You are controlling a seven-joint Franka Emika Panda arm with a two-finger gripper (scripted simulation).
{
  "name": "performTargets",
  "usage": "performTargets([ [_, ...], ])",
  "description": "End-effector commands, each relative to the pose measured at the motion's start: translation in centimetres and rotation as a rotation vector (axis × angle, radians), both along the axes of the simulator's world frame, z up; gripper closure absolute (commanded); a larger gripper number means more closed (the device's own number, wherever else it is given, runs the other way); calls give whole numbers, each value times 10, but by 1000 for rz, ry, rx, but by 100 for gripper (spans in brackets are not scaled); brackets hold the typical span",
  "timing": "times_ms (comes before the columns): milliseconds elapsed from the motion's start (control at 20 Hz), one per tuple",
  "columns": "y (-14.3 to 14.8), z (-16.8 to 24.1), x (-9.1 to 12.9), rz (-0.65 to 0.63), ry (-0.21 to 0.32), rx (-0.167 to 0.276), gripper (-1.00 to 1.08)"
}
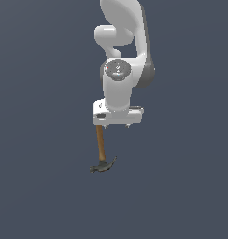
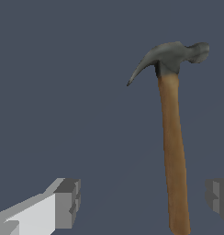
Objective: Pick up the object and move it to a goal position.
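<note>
Robot fingers spread open above a hammer's wooden handle, still to line up, lower and clamp, then lift.

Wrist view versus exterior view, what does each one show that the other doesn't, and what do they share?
Only the wrist view shows the end effector fingers spread apart, with the handle below them nearer one finger; they are not yet in contact with it. Only the exterior view shows the white arm above, with the hammer lying just beyond the end effector, claw toward the exterior view's right. Both show the hammer's brown handle, dark grey head and the plain grey surface.
</note>
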State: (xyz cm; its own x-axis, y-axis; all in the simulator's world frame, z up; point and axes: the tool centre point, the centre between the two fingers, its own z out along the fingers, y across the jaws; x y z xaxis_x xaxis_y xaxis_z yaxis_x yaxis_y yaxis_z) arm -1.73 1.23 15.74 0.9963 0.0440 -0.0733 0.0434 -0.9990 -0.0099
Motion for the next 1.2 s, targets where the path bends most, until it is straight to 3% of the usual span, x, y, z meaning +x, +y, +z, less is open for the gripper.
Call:
performTargets([
  [0,0,0,0,0,0,0,-92],
  [600,11,15,2,-16,-2,28,-92],
  [1150,-14,-21,4,-22,-26,19,-92],
])
